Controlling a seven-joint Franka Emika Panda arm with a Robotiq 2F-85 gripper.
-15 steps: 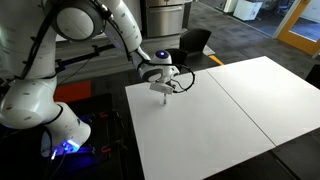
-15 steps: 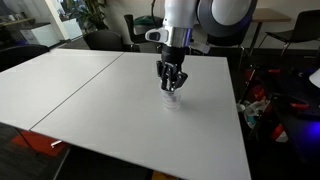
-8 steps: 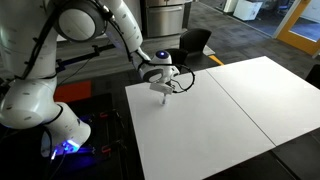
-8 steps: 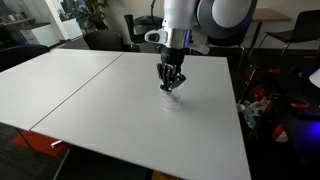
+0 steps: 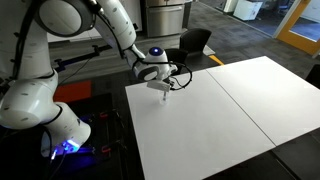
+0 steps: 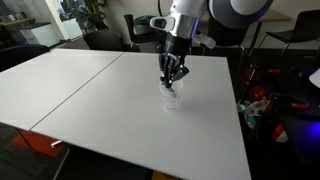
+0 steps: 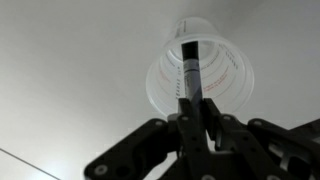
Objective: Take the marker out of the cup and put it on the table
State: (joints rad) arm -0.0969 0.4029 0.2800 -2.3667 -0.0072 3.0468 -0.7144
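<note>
We have the gripper (image 7: 192, 128) clenched on the marker (image 7: 189, 72): in the wrist view its 2 fingers (image 7: 213, 128) press the dark shaft from either side with no gap showing. The marker's long axis runs in line with the gripper's own, upright, and its lower end reaches down inside the cup (image 7: 225, 70) and, as far as we can judge, is not yet above the rim (image 7: 250, 82). In an exterior view the gripper (image 6: 172, 72) hangs directly over the cup (image 6: 172, 98), which stands on the table (image 6: 130, 115) right of the seam (image 6: 80, 90). The coming move turns on 1 relation: pull straight up along that axis until the tip clears, then go sideways, since an early sideways shift would likely tip the light cup.
</note>
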